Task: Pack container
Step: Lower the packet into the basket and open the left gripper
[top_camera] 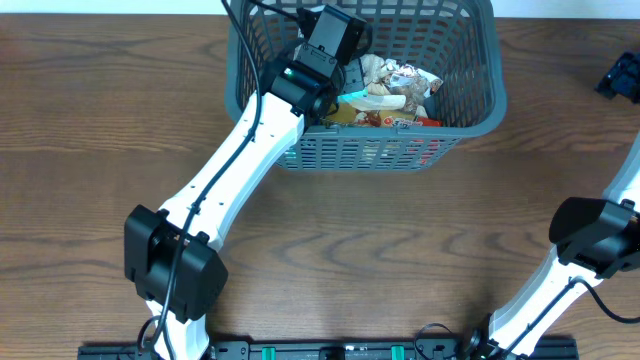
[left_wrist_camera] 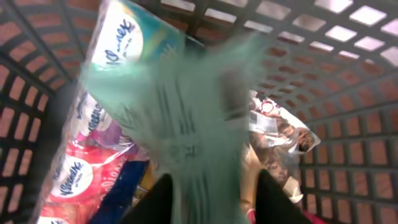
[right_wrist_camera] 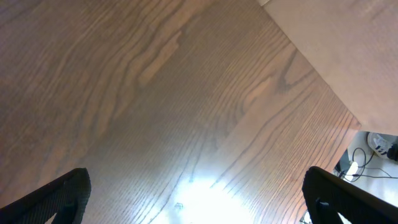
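The container (top_camera: 468,112), a dark grey lattice basket, stands at the back middle of the table and holds several snack packets (top_camera: 402,84). My left gripper (top_camera: 338,84) reaches into its left half. In the left wrist view the left gripper (left_wrist_camera: 214,190) is opening around a blurred green packet (left_wrist_camera: 186,118) that hangs between its fingers above the other contents, with the container's lattice wall (left_wrist_camera: 351,74) behind. A sliver of the green packet shows in the overhead view (top_camera: 353,95). My right gripper (right_wrist_camera: 196,199) is wide open and empty over bare wood, at the far right (top_camera: 620,76).
Inside the container, pink and white Kleenex tissue packs (left_wrist_camera: 78,165) lie at the left and a clear snack wrapper (left_wrist_camera: 280,127) lies at the right. The table's far edge and some cables (right_wrist_camera: 364,158) show in the right wrist view.
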